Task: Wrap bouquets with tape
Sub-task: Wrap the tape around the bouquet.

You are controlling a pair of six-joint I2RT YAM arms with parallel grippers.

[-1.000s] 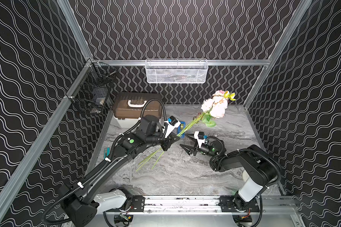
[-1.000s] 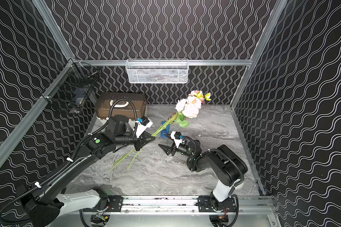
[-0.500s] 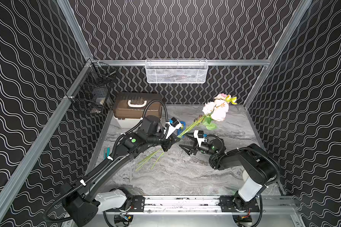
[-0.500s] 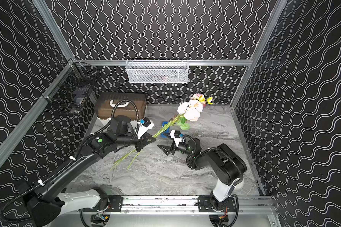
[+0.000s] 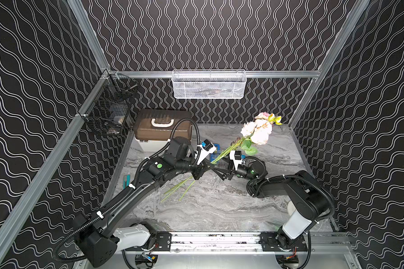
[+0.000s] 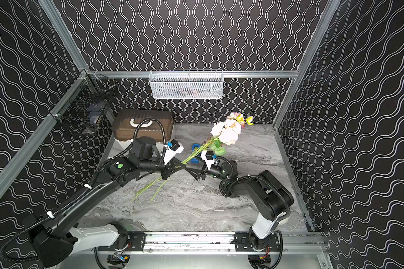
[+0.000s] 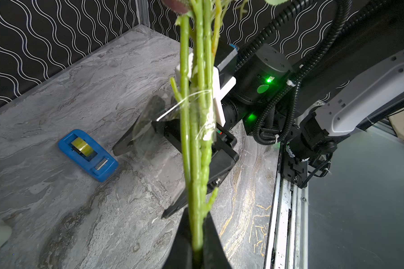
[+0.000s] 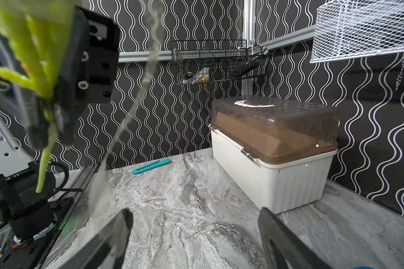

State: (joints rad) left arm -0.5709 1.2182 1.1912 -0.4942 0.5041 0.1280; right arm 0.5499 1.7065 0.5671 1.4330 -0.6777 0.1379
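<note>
My left gripper (image 7: 197, 223) is clamped on the stems (image 7: 197, 139) and holds the bouquet (image 5: 257, 132) tilted over the middle of the table (image 5: 219, 209), blooms high toward the back wall, cut ends slanting down toward the marble; the right gripper (image 8: 196, 233) stands wide apart with nothing between its fingers, just beside the stems. The tape dispenser (image 7: 88, 154) sits on the table behind them, apart from both grippers.

A clear strip of tape (image 8: 149, 67) is stuck to the stems on the bloom side of my left grip and trails loose toward the right gripper; I cannot tell from the wrist views whether its free end is clinging to a right finger or only hanging in front of it. That is my main worry; if it clings, pulling the right arm away would peel the strip off the stems or drag them askew; if it hangs free, it may fold onto itself and be useless for wrapping.

The blooms look top-heavy, so the bunch could swivel in my left grip if I rotate the wrist quickly; the stems could also splay, since only part of the strip binds them. The two grippers are nearly touching, so a careless closing move could knock one against the other.
</note>
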